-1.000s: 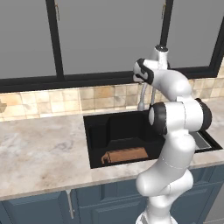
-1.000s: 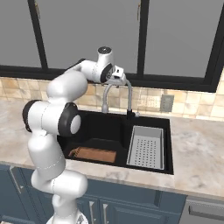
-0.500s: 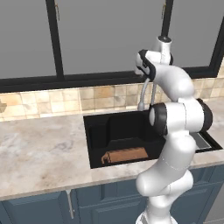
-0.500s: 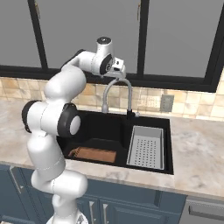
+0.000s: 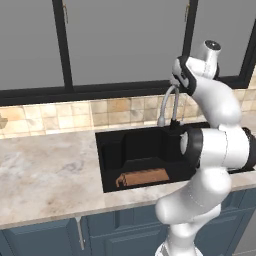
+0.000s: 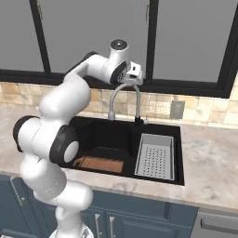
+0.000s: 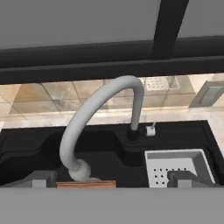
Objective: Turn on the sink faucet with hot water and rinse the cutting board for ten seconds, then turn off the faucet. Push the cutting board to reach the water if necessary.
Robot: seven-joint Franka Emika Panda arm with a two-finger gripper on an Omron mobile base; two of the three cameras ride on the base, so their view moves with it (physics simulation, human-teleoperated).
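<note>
Board [image 6: 99,164] lies dry at sink [image 6: 162,179] floor, approx 7 o'clock of faucet [image 6: 124,100]. No water running, so nothing done yet: hot on, rinse, off all left. Tool [image 6: 135,73] up above spout at 12 o'clock, jaws spread wide, holding nothing.

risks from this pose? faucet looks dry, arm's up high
1. The open gripper hangs above the grey gooseneck faucet, whose small handle sits low at the base; a straight descent could strike the arch.
2. The brown wooden cutting board lies at the black sink's near wall; a stream may miss it unless it is pushed.
</note>
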